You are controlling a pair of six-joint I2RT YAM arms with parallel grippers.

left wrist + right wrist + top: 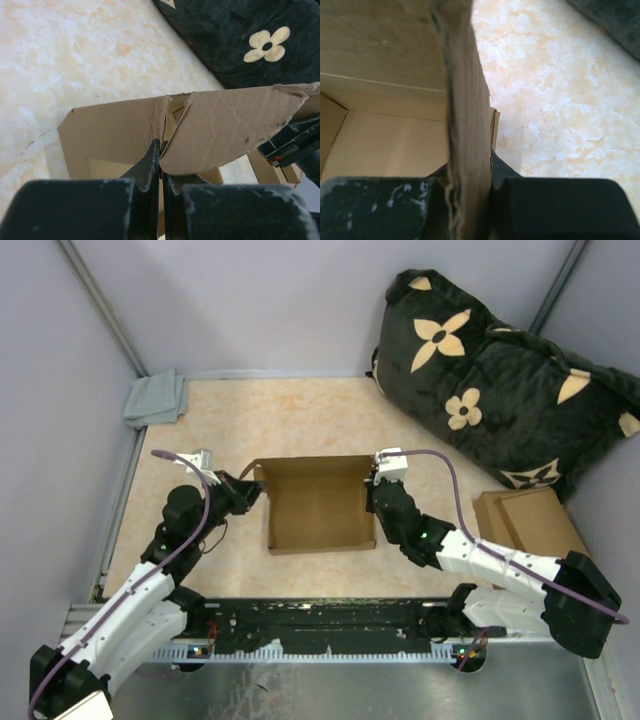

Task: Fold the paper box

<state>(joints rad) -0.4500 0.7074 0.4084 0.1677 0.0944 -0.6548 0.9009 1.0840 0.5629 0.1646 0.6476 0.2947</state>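
Centrally, paper box (318, 512); left pincer (256, 491), right pincer (372, 488) gripping

Top view: bright, even, diffuse light from above, no glare. Shadows are soft and short, deepest inside the paper box (318, 508) and under the arms. The black cushion (500, 380) swallows detail.

Left wrist view: counter (65, 45) nearly blown out. The left claw (161, 162) is a blurred dark mass at the lens.

Right wrist view: right claw (470, 172) and nearest cardboard edge soft. Counter specks beyond are sharp.
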